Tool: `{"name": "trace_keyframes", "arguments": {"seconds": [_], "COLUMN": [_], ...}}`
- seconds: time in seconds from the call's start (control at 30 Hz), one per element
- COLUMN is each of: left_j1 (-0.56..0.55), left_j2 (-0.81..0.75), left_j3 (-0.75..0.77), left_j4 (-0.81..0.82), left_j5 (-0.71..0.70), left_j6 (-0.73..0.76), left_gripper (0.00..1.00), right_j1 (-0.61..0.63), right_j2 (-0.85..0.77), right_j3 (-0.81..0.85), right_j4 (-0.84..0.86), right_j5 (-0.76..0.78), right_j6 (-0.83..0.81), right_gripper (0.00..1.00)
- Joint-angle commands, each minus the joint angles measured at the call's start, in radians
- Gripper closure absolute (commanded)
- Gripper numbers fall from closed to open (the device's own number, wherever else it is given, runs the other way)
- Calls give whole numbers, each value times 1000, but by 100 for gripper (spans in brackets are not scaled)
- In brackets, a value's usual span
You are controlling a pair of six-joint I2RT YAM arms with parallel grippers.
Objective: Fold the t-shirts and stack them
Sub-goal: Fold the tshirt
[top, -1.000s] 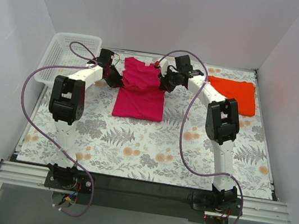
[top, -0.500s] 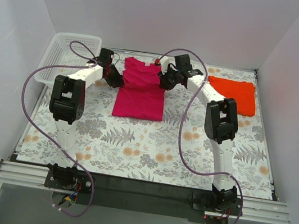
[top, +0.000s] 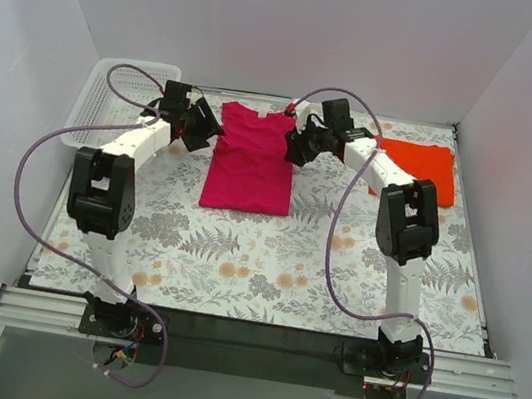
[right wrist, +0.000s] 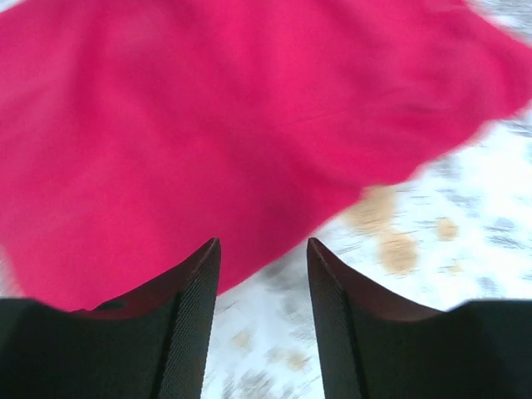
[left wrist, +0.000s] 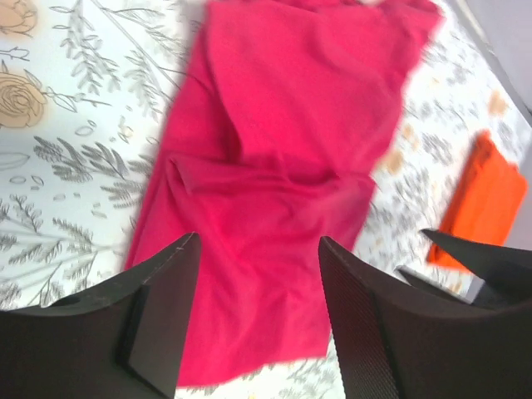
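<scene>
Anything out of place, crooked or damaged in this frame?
Nothing is spilled or damaged. The pink t-shirt lies part-folded, with a few creases across its middle; the orange t-shirt lies folded at the far right, apart from it, not yet stacked.

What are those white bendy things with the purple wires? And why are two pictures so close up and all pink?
They are robot arms, a left arm and a right arm, bolted to the near edge of a flowery table. The big picture comes from a camera up above them. The two close-up pictures come from small cameras on the wrists, so the black shapes are each arm's own fingers. The left gripper and right gripper sit on either side of a pink t-shirt lying on the table. Both are open and hold nothing. An orange t-shirt lies far right, and a white basket stands far left.
</scene>
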Motion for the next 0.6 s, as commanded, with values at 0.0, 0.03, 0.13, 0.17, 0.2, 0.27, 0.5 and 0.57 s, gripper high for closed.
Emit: {"name": "trace_keyframes", "arguments": {"seconds": [0.0, 0.03, 0.13, 0.17, 0.2, 0.27, 0.5, 0.57], "left_j1": [6, 6, 6, 5, 3, -6, -33, -35], "left_j2": [-201, -260, -325, -339, -365, -445, -536, -514], "left_j3": [-110, -196, -331, -365, -414, -536, -694, -689], "left_j4": [101, 121, 122, 110, 109, 114, 140, 145], "left_j5": [87, 108, 185, 197, 198, 167, 50, 44], "left_j6": [132, 154, 202, 206, 202, 196, 157, 151], "left_gripper": [44, 44, 44, 45, 45, 45, 44, 44], "right_j1": [-18, -11, 21, 34, 48, 86, 121, 129], "right_j2": [-169, -186, -307, -333, -357, -404, -396, -384], "right_j3": [-101, -136, -335, -444, -487, -556, -618, -615], "right_j4": [-183, -240, -313, -308, -299, -207, -15, 9], "right_j5": [-475, -542, -599, -570, -533, -402, -179, -145], "right_j6": [-203, -357, -571, -623, -651, -630, -508, -495], "right_gripper": [53, 52, 50, 48, 48, 47, 46, 46]}}
